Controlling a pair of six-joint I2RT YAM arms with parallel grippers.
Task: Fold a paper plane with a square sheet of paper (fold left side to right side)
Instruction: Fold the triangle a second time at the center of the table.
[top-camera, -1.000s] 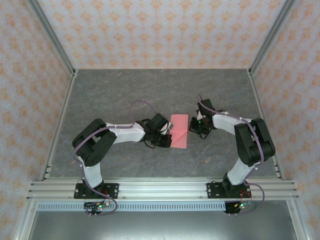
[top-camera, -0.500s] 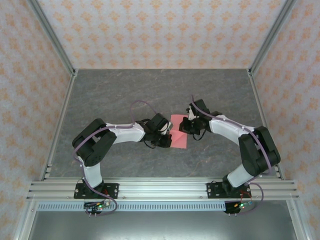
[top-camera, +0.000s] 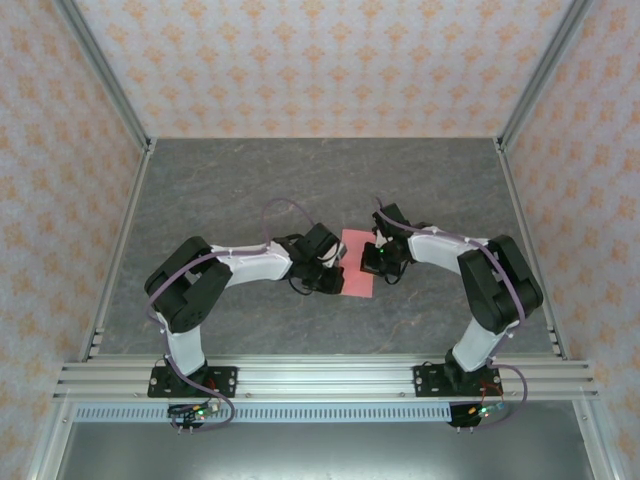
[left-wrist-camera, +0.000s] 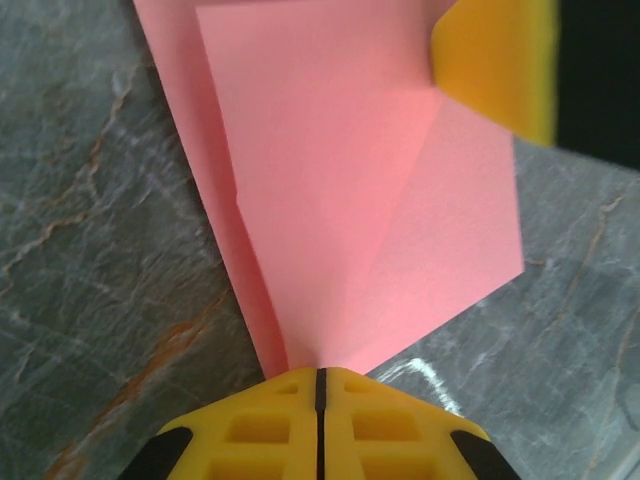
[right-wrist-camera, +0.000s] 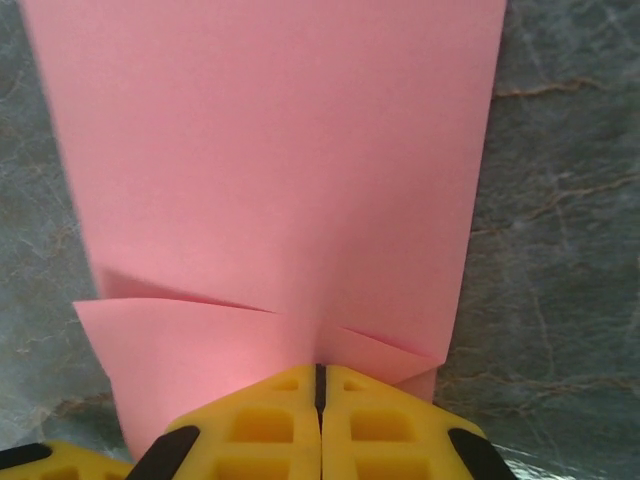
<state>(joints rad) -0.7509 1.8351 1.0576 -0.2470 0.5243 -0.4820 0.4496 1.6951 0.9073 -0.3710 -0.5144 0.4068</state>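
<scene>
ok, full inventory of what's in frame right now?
salmon-pink paper sheet: 1, pink, partly folded, table centre between the pincers
grey marble-pattern table: 1, grey, under everything
orange-patterned wallpaper walls: 3, cream and orange, back and both sides
aluminium rail: 1, silver, near edge, carrying the arm bases
left arm, right arm: 2, white and black, reaching in to the paper
left pincer: 1, yellow fingers, shut, tips on the paper
right pincer: 1, yellow fingers, shut, tips on the paper

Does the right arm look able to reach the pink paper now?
Probably yes: the shut right gripper is at the paper, nothing between them; the left gripper is at its opposite side.
</scene>
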